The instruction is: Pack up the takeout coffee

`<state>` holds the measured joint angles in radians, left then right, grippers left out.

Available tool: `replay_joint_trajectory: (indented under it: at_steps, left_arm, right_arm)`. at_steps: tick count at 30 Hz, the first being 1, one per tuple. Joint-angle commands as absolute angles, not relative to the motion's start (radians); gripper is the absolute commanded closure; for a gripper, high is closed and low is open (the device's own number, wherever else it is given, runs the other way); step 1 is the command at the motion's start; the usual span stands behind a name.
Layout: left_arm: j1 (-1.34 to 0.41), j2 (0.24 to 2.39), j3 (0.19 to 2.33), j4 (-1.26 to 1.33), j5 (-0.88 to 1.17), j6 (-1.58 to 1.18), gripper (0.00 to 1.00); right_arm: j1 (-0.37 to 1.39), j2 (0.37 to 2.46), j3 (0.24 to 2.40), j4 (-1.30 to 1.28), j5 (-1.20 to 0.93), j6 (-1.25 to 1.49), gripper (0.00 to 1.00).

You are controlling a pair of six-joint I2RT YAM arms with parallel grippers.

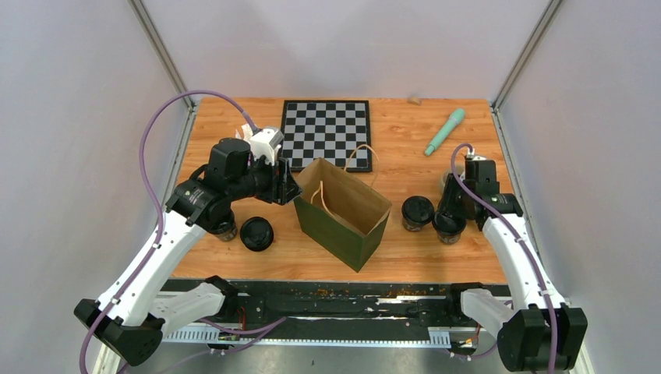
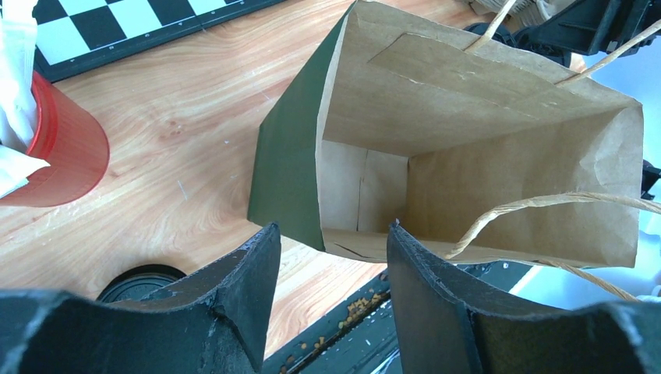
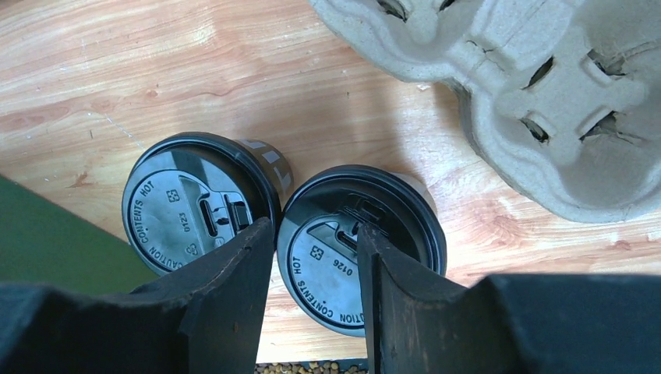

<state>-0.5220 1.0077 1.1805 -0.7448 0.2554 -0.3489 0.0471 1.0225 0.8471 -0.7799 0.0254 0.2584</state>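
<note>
Wood-grain desk, grey walls round it, and your coffee is split into two pairs. Toward the right edge the right-hand cup and the neighbour cup stand upright, black lids nearly touching. Your right gripper hangs just over them with its fingers apart and nothing clamped. One finger is over the gap between the lids, the other over the right-hand lid.

Toward the left edge sits the third cup, and the fourth cup is half hidden under your left arm.

Between the pairs stands the paper bag, mouth open. Your left gripper points into it, fingers spread.

Pulp carrier lies just beside the right pair, and the red cup is near the bag. Checkerboard lies by the far edge, teal stick toward the far right corner.
</note>
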Motion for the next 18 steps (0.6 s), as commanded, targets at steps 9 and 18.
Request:
replay_joint_trajectory:
  at_steps: [9, 18]
  left_arm:
    - [-0.517, 0.976, 1.181, -0.753, 0.23, -0.319, 0.34]
    - [-0.518, 0.976, 1.183, -0.757, 0.224, -0.301, 0.28]
  right_arm:
    - [0.009, 0.979, 0.838, -0.798, 0.07, 0.268, 0.55]
    - [0.01, 0.95, 0.901, -0.818, 0.02, 0.27, 0.55]
